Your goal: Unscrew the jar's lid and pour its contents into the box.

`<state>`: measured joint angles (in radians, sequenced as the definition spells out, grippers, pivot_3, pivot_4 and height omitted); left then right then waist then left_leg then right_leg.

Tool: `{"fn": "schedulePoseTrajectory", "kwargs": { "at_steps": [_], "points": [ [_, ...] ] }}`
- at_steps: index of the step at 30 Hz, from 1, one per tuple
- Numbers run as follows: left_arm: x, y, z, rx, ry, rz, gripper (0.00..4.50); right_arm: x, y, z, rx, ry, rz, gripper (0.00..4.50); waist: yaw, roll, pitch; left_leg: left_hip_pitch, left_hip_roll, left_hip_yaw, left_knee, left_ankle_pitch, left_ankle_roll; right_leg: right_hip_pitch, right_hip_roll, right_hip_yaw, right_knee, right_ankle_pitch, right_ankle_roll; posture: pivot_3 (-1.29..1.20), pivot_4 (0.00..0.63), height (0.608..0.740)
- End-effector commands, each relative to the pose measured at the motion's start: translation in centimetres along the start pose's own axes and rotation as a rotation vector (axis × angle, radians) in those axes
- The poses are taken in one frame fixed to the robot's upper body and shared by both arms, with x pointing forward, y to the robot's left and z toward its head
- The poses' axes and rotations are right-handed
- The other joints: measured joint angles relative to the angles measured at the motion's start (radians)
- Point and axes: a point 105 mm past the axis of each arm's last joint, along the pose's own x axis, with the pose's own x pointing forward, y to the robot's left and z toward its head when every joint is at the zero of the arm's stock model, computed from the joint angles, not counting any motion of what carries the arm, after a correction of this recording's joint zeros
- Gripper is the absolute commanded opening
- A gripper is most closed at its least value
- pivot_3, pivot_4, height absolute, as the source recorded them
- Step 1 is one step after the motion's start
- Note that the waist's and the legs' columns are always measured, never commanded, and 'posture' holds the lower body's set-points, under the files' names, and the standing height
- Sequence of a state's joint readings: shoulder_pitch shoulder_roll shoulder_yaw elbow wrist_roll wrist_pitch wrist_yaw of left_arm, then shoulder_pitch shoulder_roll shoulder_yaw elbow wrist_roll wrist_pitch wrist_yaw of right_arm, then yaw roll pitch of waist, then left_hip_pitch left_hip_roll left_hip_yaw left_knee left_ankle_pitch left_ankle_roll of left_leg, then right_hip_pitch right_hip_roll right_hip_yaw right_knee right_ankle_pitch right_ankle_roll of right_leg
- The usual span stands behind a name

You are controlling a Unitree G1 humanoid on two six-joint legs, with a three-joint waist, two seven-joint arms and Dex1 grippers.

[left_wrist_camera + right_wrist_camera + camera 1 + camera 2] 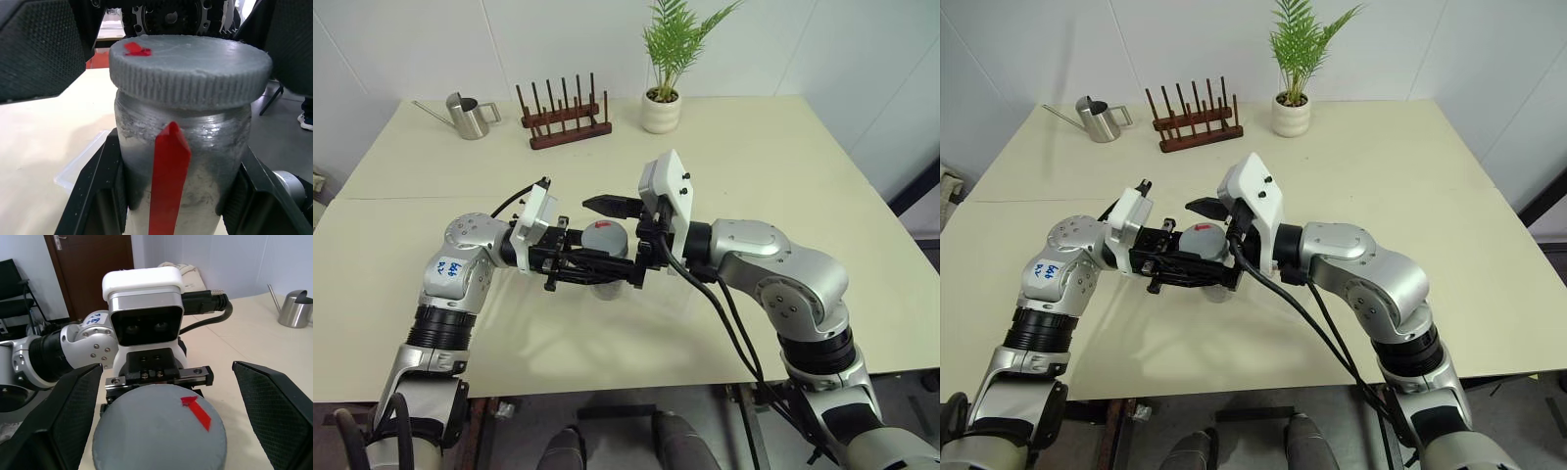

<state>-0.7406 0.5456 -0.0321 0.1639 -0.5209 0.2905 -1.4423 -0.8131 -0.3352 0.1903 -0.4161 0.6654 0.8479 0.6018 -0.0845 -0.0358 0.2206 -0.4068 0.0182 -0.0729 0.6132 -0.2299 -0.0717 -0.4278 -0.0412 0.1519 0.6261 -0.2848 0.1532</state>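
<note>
jar point(171, 161) sits clamped in your left gripper point(592, 271) above the table, lid point(159, 431) still on. your right gripper point(159, 396) straddles it, spread wide; grip the ribbed rim, since the top looks slick.

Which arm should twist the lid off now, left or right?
Right. Its pincer is open with a finger on each side of the grey lid, ready to close and turn. The left pincer is shut on the jar, so it should likely just steady it.
</note>
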Motion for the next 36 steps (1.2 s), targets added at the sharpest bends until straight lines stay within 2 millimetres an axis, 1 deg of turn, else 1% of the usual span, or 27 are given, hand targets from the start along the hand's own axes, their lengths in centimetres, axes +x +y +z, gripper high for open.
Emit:
{"fn": "schedulePoseTrajectory", "kwargs": {
  "at_steps": [1,8,12,23,36],
  "points": [
    [0.3,-0.4,0.7,0.037,-0.003,-0.020,1.93,-0.1,0.1,0.7,-0.024,-0.039,0.000,4.47,-0.001,0.000,0.000,0.000,0.000,0.000,0.000,0.000,0.000,0.000,0.000,0.000,0.000,0.000,0.000,0.00,0.150,0.740],
    [0.4,-0.3,0.8,0.044,-0.008,-0.018,1.93,-0.9,-0.6,0.8,-0.022,-0.037,-0.028,4.47,0.000,0.000,0.000,0.000,0.000,0.000,0.000,0.000,0.000,0.000,0.000,0.000,0.000,0.000,0.000,0.00,0.150,0.740],
    [0.4,-0.3,0.8,0.047,-0.008,-0.017,1.93,-1.6,-0.8,0.4,-0.019,-0.024,-0.026,4.47,0.000,0.000,0.000,0.000,0.000,0.000,0.000,0.000,0.000,0.000,0.000,0.000,0.000,0.000,0.000,0.00,0.150,0.740],
    [0.4,-0.2,0.7,0.051,-0.011,-0.013,1.93,-3.3,-2.5,0.3,-0.050,0.004,-0.074,4.47,0.001,0.000,0.000,0.000,0.000,0.000,0.000,0.000,0.000,0.000,0.000,0.000,0.000,0.000,0.000,0.00,0.150,0.740],
    [0.5,-0.2,0.6,0.050,-0.009,-0.012,1.93,-4.8,-2.6,0.3,-0.060,0.040,-0.114,4.47,0.001,0.000,0.000,0.000,0.000,0.000,0.000,0.000,0.000,0.000,0.000,0.000,0.000,0.000,0.000,0.00,0.150,0.740]
  ]
}}
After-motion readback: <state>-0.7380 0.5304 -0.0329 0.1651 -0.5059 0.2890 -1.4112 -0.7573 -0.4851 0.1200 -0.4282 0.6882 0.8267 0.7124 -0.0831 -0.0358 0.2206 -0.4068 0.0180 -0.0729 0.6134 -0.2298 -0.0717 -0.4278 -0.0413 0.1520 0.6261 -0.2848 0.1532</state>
